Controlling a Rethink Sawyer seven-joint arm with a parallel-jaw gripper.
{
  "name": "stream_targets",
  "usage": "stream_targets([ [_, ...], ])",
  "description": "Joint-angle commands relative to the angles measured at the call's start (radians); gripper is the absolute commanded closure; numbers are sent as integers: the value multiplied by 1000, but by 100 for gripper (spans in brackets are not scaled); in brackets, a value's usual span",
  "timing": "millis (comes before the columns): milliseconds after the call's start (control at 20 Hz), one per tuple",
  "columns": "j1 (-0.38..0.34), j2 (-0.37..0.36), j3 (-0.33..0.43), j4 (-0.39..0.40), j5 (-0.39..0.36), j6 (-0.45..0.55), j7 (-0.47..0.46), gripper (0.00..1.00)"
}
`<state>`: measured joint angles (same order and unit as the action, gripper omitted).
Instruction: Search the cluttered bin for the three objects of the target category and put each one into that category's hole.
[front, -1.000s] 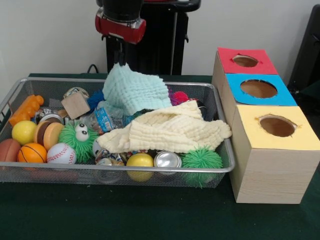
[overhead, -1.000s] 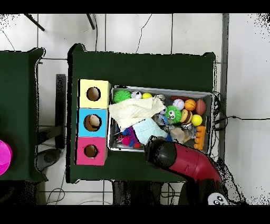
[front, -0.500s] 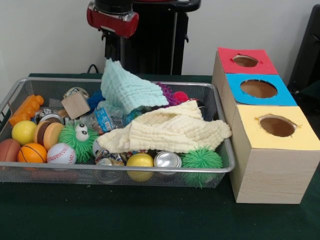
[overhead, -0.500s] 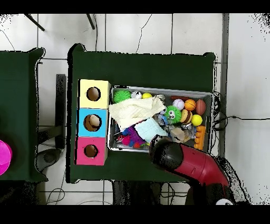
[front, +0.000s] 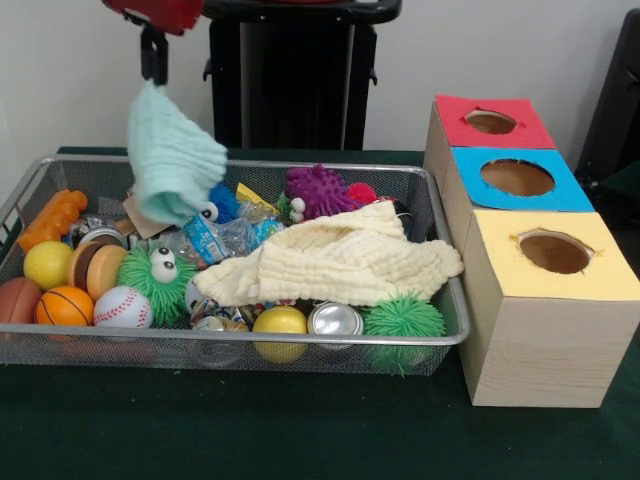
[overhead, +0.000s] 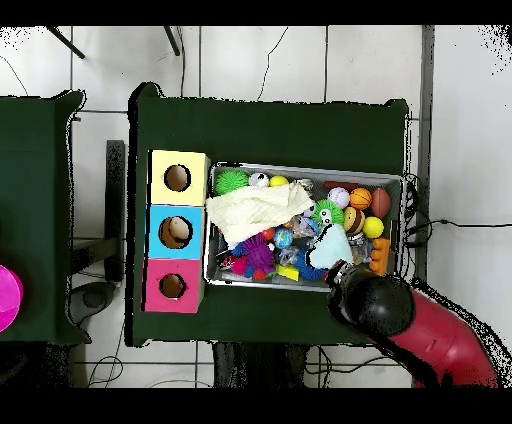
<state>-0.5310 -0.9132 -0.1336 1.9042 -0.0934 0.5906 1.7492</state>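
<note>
Bright, even indoor light, no hard glare. Soft shadow under wire bin (front: 440, 340) on dark green table (front: 300, 440), front view. Faint sheen on can top (front: 335, 319). Slightly soft focus throughout; overhead view coarser, floor tiles (overhead: 260, 65) washed pale.

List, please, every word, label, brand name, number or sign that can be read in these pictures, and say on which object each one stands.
No text can be read in either view.
Blue packet in the wire bin: it carries print, but too blurred to read.
Cans: only the plain metal tops show, no label.
Red, blue and yellow box tops: plain colour with a hole, no words or signs.
</note>
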Motion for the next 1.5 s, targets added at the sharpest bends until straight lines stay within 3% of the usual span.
stream_targets([
  [50,-85,-65,127,-101,-76,194,-246,100],
  [1100,-161,-18,249,-70,-176,88,-166,100],
  [1150,-164,-18,254,-65,-179,84,-162,0],
  [1500,-187,-19,287,-40,-169,80,-129,0],
])
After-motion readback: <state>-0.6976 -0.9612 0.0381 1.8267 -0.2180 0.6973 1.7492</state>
